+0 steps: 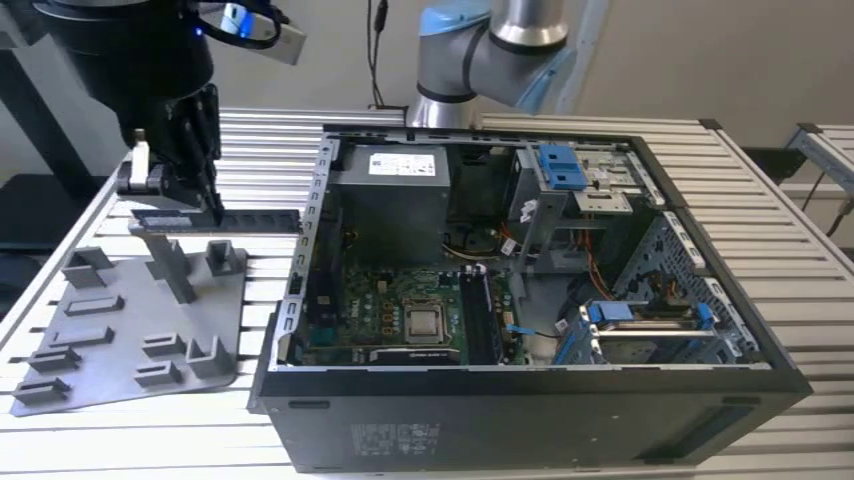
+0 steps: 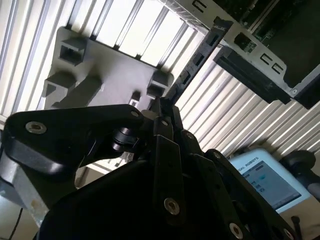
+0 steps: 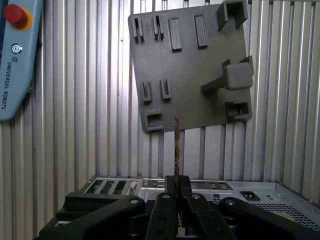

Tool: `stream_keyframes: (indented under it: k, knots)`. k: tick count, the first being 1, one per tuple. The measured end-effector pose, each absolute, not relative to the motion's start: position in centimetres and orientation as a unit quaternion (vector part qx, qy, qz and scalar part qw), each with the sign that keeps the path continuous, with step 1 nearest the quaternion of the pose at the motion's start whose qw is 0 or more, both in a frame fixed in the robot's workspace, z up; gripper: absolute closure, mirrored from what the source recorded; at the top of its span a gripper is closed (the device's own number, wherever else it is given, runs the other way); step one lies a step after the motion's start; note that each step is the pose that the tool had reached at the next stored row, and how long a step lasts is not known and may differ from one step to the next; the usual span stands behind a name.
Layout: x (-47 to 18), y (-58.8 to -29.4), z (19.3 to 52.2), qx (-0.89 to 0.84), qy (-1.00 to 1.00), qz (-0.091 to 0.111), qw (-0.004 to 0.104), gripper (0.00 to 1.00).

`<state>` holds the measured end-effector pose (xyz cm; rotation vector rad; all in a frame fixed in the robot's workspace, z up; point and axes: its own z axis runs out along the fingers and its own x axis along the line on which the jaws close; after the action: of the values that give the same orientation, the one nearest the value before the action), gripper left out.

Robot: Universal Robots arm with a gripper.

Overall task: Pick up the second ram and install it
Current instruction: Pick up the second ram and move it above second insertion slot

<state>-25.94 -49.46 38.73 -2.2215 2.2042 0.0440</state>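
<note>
The second ram [image 1: 254, 221], a slim dark stick, hangs level above the grey holder tray [image 1: 120, 345] on the exterior view's left. My gripper [image 1: 198, 205] is shut on it from above, near the stick's middle. In the first wrist view the ram [image 3: 176, 142] shows edge-on, sticking out from between my fingers [image 3: 171, 186] over the tray [image 3: 190, 65]. In the second wrist view the stick [image 2: 197, 57] reaches out from my gripper [image 2: 161, 109] toward the case edge. The stick is clear of the tray's holder blocks.
The open computer case [image 1: 534, 410] lies at the exterior view's right, with motherboard [image 1: 400, 300], memory slots [image 1: 481, 315] and grey power supply [image 1: 390, 195] inside. The arm's base [image 1: 461, 60] stands behind it. A teach pendant [image 3: 15, 55] rests on the slatted table.
</note>
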Motion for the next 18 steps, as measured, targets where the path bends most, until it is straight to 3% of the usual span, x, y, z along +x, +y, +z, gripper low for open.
stream_keyframes:
  k: [18]
  knots:
    - [-18.8,-49.5,38.7,-0.710,0.704,0.015,0.006,0.86]
